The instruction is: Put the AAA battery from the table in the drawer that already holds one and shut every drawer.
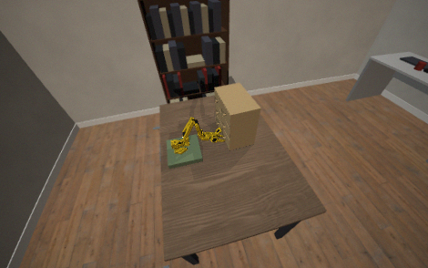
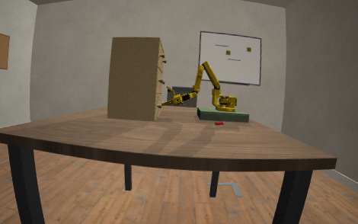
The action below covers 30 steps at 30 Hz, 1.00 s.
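Observation:
A tan drawer cabinet [image 1: 237, 116] stands on the table, also seen in the exterior view [image 2: 135, 78]. Its drawers all look shut, with small knobs down the face toward the arm. My gripper [image 2: 164, 97] is low at the cabinet's face, by the lowest knob [image 2: 159, 106]. Its jaws are parted, with the lower finger reaching toward that knob, and I see nothing between them. In the top view the gripper [image 1: 221, 135] is at the cabinet's lower front. A small red item [image 2: 218, 123], apparently the AAA battery, lies on the table in front of the green base.
The arm stands on a green base pad [image 1: 184, 152], also seen in the exterior view [image 2: 222, 114]. A bookshelf [image 1: 188, 46] stands behind the table. A whiteboard [image 2: 230, 58] hangs on the wall.

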Tool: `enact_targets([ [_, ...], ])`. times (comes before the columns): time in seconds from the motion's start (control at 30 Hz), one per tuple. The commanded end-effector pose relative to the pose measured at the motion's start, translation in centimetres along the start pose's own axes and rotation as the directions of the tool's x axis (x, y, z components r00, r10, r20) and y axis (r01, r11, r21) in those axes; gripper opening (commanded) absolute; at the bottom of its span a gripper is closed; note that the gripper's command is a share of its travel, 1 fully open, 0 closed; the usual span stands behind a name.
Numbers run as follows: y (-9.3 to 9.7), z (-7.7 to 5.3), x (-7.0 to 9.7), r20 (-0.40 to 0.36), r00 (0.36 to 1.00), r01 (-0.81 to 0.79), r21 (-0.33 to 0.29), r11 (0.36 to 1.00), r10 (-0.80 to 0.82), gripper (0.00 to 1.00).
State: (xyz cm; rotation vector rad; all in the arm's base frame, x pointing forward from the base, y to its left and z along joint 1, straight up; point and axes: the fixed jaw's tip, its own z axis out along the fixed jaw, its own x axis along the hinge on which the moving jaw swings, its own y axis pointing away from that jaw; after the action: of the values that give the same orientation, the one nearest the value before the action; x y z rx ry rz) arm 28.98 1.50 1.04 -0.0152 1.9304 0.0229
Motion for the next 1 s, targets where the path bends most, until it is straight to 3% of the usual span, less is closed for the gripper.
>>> enact_targets([
  [0.0,0.27,0.09,-0.26,0.011,1.000,0.002,-0.009,1.000,-0.002,0.21],
  [0.97,0.32,0.07,-0.51,0.011,1.000,0.003,-0.010,1.000,-0.003,0.21],
])
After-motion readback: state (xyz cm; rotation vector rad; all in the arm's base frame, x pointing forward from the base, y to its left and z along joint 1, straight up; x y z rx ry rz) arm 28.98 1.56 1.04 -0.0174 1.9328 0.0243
